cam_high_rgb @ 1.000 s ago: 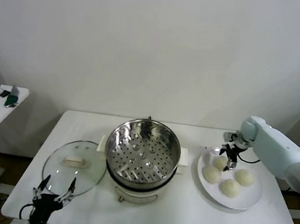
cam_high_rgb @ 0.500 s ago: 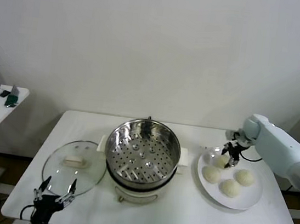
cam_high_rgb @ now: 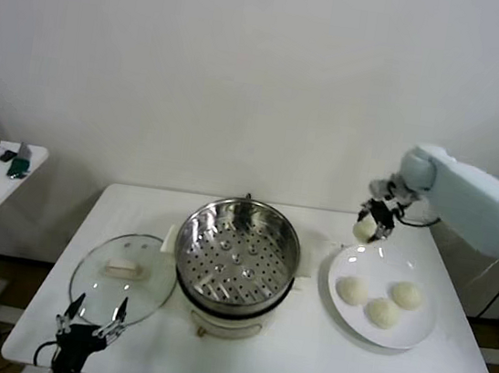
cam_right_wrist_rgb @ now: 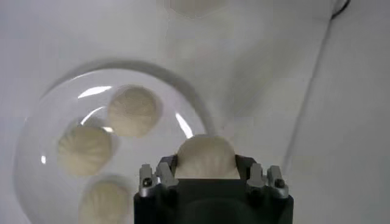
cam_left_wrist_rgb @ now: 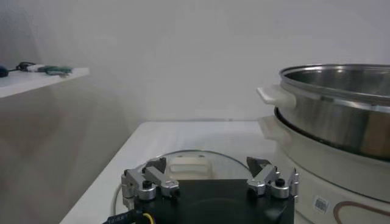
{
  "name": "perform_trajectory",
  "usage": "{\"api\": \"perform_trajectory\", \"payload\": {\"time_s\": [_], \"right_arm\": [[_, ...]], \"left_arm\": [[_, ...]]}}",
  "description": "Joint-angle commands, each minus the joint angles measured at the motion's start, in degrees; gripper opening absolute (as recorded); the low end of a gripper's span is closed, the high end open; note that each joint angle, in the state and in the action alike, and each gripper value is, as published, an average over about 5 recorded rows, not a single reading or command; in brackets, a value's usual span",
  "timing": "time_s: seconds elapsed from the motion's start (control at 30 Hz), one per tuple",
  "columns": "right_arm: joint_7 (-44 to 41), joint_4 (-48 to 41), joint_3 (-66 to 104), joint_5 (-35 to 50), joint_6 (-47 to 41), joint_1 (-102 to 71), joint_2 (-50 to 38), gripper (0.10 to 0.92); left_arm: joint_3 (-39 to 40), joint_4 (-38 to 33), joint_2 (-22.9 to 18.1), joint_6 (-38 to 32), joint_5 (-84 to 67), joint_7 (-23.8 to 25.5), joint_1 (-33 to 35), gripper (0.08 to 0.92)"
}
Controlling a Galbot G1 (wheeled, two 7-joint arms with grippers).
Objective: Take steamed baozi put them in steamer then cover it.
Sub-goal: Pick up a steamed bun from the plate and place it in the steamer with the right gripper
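Soft, even indoor light is filling the room, leaving the white wall bright and the long white table (cam_high_rgb: 299,368) casting almost no shadow. Small highlights are glinting off the round shiny stainless-steel steamer pot (cam_high_rgb: 237,251), inside its perforated tray, while pale streaks of glare are curving across the flat glossy white plate (cam_right_wrist_rgb: 67,109) in the right wrist view. In the left wrist view the near black gripper body is looking soft while the wall behind is fading into grey shade. The round clear glass lid (cam_high_rgb: 124,273) is showing faint reflections along its rim.
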Motion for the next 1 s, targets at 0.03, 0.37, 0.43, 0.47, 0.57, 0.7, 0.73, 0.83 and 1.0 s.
{"api": "perform_trajectory", "payload": {"time_s": [0.03,0.37,0.43,0.47,0.57,0.7,0.73,0.83,1.0], "right_arm": [[1.63,25.58,-7.11,2.69,2.10,20.41,3.59,0.653],[5.47,30.55,-6.35,-1.22,2.14,14.20,14.03,0.653],[6.16,28.91,-6.79,-2.96,2.39,12.00,15.58,0.653],[6.51,27.80,-6.94,-3.81,2.50,10.77,16.30,0.653],[7.41,24.29,-7.10,-6.02,2.61,7.02,18.04,0.653],[8.10,19.06,-6.70,-9.60,2.82,2.15,19.59,0.653],[8.16,17.68,-6.56,-10.48,2.96,1.07,19.87,0.653],[8.46,14.10,-6.15,-12.78,3.46,-1.68,20.39,0.653],[8.89,10.14,-5.57,-15.04,4.11,-4.80,20.84,0.653]], "left_arm": [[0.13,-0.37,0.12,0.30,0.21,-0.11,0.03,0.823],[-0.29,-1.76,0.13,0.57,0.36,-0.09,0.75,0.823],[-0.53,-1.99,0.07,0.61,0.33,-0.08,0.94,0.823],[-0.62,-2.08,0.03,0.63,0.32,-0.07,1.04,0.823],[-0.70,-2.26,-0.10,0.61,0.37,-0.08,1.36,0.823],[-0.69,-2.35,-0.32,0.56,0.60,-0.09,1.65,0.823],[-0.69,-2.39,-0.37,0.56,0.64,-0.09,1.71,0.823],[-0.71,-2.45,-0.47,0.57,0.71,-0.09,1.78,0.823],[-0.78,-2.19,-0.54,0.54,0.77,-0.11,1.74,0.823]]}}
